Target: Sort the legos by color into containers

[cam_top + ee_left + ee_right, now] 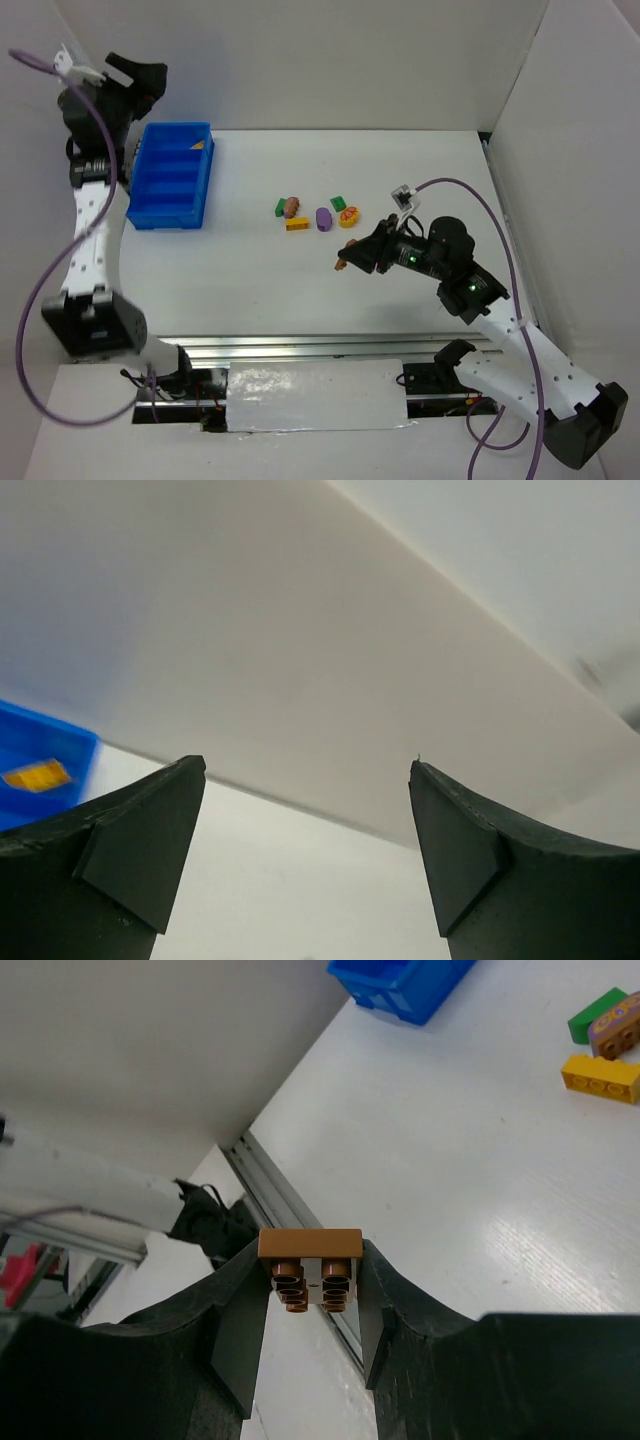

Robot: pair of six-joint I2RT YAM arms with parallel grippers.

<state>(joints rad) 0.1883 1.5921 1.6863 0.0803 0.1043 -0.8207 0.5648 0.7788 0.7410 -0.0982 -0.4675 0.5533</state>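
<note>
The blue container (pixel 172 178) stands at the far left, with an orange lego (pixel 201 145) in its far compartment. My left gripper (pixel 140 80) hangs above its far end; in the left wrist view the gripper (pixel 305 770) is open and empty, with the container (pixel 45 750) and orange lego (pixel 35 776) at lower left. My right gripper (pixel 345 262) hovers over the table's middle, shut on a brown lego (pixel 310 1257). Loose legos lie beyond it: green (pixel 281 207), pinkish-brown (pixel 292 205), yellow (pixel 297 224), purple (pixel 323 218), green (pixel 339 203), yellow-and-red (pixel 348 216).
White walls (pixel 560 120) enclose the table at the back and right. A metal rail (pixel 330 348) runs along the near edge. A cable (pixel 470 190) loops above the right arm. The right wrist view also shows the container (pixel 400 980) and a yellow lego (pixel 600 1075).
</note>
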